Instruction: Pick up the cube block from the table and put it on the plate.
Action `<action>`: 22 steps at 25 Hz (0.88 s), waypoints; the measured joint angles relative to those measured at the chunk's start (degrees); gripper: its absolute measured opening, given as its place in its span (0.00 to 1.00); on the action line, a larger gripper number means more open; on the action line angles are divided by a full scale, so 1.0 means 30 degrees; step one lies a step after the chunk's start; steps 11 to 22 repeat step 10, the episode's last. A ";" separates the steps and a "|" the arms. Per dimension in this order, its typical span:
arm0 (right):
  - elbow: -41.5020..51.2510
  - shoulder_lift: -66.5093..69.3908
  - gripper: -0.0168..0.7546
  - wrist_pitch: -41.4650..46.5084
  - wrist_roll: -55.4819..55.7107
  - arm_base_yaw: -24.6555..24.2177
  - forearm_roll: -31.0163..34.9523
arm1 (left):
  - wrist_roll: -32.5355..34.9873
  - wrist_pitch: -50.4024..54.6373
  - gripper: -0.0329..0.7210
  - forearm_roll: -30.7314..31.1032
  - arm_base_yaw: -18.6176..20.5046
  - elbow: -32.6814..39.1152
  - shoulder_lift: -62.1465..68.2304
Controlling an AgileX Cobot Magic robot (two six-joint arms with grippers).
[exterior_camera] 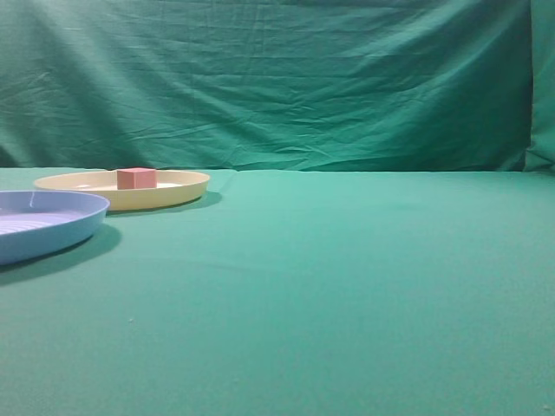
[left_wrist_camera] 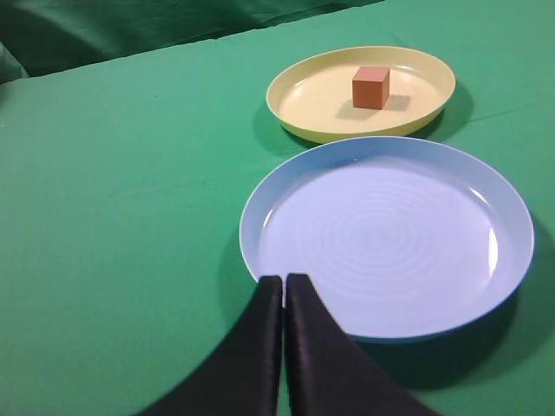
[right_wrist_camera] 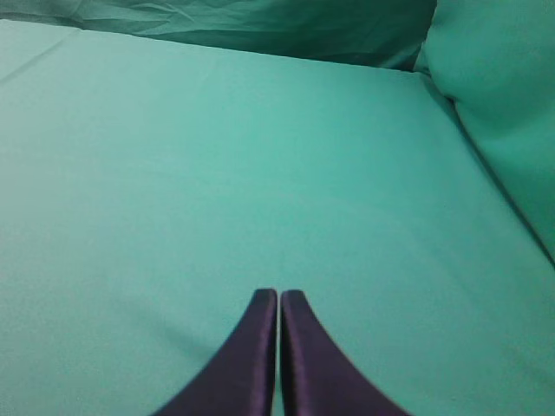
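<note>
**Cube block resting on the yellow plate, both tools closed and empty**

We see the cube block (left_wrist_camera: pixel 371 87) sitting inside the plate (left_wrist_camera: pixel 303 91), the pale yellow one, a little off its centre and clear of the low rim. From the exterior view the cube block (exterior_camera: pixel 137 178) stands upright on the plate (exterior_camera: pixel 182 186) at the far left of the counter (exterior_camera: pixel 347 286), its top rising above the rim.

Just in front of the yellow plate lies a light blue plate (left_wrist_camera: pixel 503 217) with ridged rings inside; in the left wrist view their rims sit very close, though we cannot tell whether they touch. In the exterior view the light blue plate (exterior_camera: pixel 61 227) is cut off by the left edge.

The left tool (left_wrist_camera: pixel 284 282) hangs over the near rim of the blue plate, its two dark fingers pressed together with nothing between them. The right tool (right_wrist_camera: pixel 277 296) is likewise closed with nothing in it, over bare green cloth, well apart from both plates. A wrinkled green backdrop (exterior_camera: pixel 277 78) rises behind the counter.
</note>
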 joint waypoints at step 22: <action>0.0000 0.0000 0.02 0.0000 0.0000 0.0000 0.0000 | 0.0000 0.0000 0.04 0.0000 0.0000 0.0000 0.0000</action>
